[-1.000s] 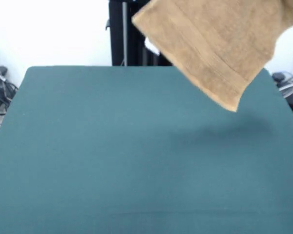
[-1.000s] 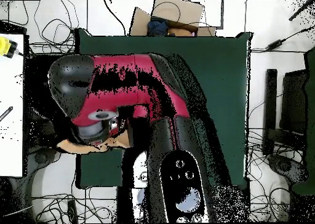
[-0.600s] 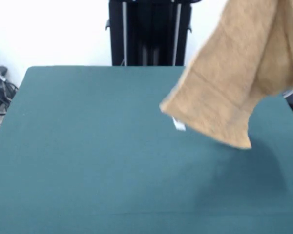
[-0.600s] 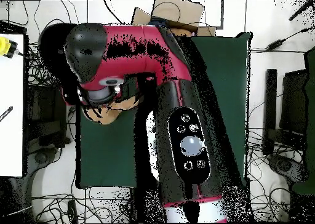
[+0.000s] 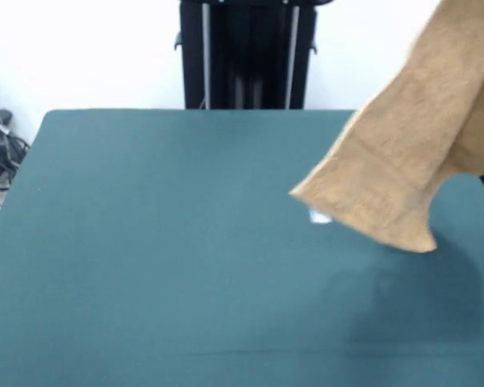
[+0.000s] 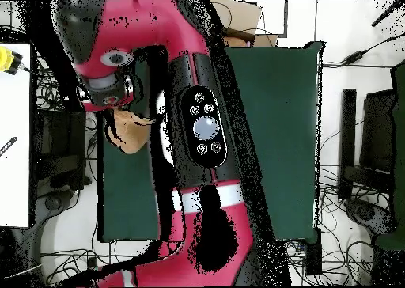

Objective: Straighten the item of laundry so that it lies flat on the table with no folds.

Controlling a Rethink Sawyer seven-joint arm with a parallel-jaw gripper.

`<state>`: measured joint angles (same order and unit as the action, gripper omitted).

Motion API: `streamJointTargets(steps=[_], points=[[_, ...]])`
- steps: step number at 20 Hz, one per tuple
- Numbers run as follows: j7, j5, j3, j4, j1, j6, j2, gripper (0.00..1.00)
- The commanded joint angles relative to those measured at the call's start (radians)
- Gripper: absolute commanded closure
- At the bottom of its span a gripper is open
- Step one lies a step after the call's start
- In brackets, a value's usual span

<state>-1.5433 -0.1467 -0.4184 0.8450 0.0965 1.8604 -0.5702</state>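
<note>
Orange-tan towel [image 5: 403, 153] hangs folded above the green table [image 5: 161, 242]; the hand is closed on it.

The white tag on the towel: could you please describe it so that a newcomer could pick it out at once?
In the front view, start from the dark green table and go to its right side, where the orange-tan towel hangs in the air. At the left corner of the towel's lowest edge, a small white tag peeks out. It is the only white spot against the tan cloth and the green surface.
</note>
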Motion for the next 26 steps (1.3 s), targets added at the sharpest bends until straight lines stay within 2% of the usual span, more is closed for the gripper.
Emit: streamJointTargets(steps=[1, 6, 9, 11, 14, 18, 20, 22, 26], points=[[-0.159, -0.027, -0.115, -0.292, -0.084, 0.277, 0.033, 1.00], [-0.141, -0.035, -0.103, -0.322, -0.107, 0.273, 0.029, 1.00], [-0.165, -0.057, -0.128, -0.402, -0.137, 0.299, 0.044, 1.00], [-0.170, -0.059, -0.134, -0.430, -0.148, 0.284, 0.055, 1.00], [-0.122, -0.042, -0.118, -0.405, -0.142, 0.204, 0.070, 1.00], [-0.005, 0.008, -0.084, -0.292, -0.098, 0.041, 0.066, 1.00], [0.071, 0.042, -0.072, -0.184, -0.062, -0.097, 0.050, 1.00], [0.155, 0.080, -0.069, -0.029, -0.013, -0.273, 0.026, 1.00], [0.270, 0.108, -0.100, 0.223, 0.087, -0.560, -0.016, 1.00]])
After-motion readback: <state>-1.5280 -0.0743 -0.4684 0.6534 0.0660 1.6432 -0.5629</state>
